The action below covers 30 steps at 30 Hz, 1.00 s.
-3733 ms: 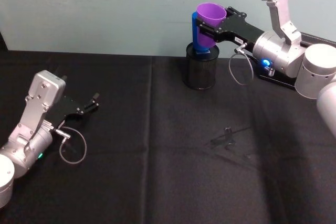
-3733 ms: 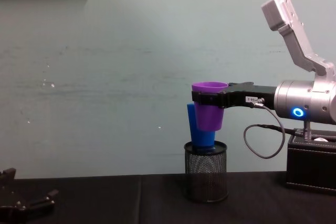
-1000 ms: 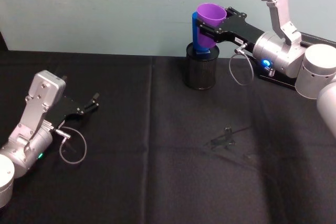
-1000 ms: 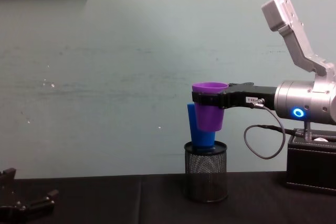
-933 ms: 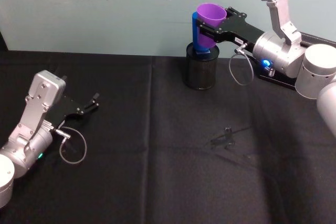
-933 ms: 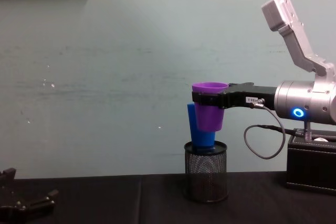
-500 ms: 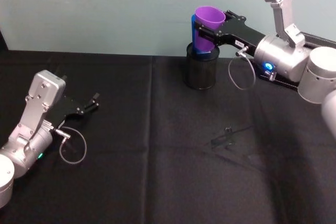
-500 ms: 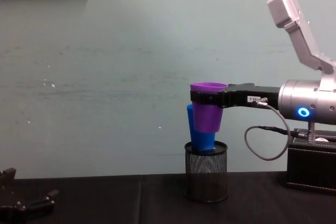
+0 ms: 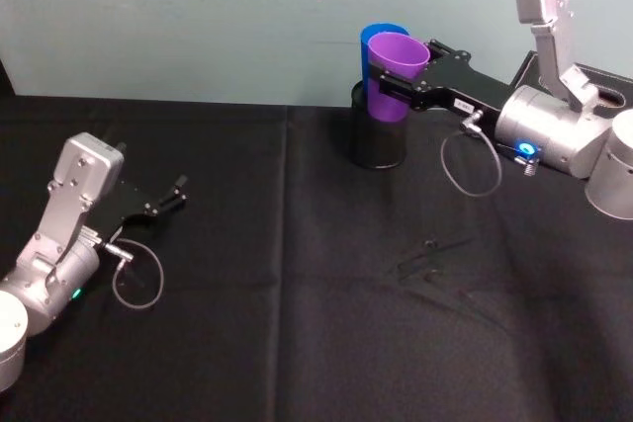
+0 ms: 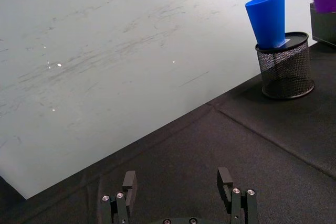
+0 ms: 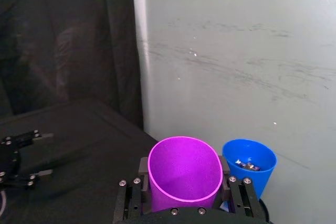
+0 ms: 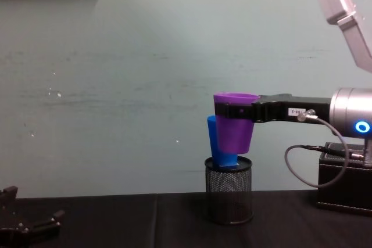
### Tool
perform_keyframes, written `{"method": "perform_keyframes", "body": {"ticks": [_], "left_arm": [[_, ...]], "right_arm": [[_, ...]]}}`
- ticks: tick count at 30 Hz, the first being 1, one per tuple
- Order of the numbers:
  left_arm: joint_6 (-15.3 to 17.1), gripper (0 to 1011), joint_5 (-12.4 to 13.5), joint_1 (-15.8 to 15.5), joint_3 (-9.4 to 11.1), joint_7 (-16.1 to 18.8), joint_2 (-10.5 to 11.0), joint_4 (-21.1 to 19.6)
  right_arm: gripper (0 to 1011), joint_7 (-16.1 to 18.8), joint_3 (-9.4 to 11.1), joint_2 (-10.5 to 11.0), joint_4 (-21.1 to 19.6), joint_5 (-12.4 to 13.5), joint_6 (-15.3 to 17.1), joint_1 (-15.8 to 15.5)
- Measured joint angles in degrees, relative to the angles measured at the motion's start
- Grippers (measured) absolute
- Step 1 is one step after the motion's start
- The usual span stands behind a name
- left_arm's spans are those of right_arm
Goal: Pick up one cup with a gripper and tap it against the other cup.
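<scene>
Right claw (image 9: 393, 74), arm level, grips purple cup (image 9: 387, 106) beside blue cup (image 9: 380, 33); left claw (image 10: 176, 178) spread.

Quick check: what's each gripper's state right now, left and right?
Left gripper: open, holding nothing, parked on the robot's left.
Right gripper: closed on the purple cup, raised beside the blue cup.

Purple cup (image 9: 398, 54), blue cup (image 10: 268, 17), black mesh holder (image 10: 286, 72), black cloth (image 9: 297, 294)
</scene>
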Motion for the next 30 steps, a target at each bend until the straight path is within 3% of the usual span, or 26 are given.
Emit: {"method": "perform_keyframes", "body": {"ticks": [11,25,30], "left_arm": [[0.0,1005,0.0,0.0,0.0,0.0,0.0,0.0],[0.0,1005,0.0,0.0,0.0,0.0,0.0,0.0],[0.0,1005,0.0,0.0,0.0,0.0,0.0,0.0]], "right_arm": [[741,0.2,-0.5,3.7,-7.4,2.2,1.9,-3.5],[741,-0.2,-2.1,5.9,-9.5,3.5,2.5,-4.6],[741,-0.1,-2.7,7.6,-11.8,4.2,2.8,-5.6]]}}
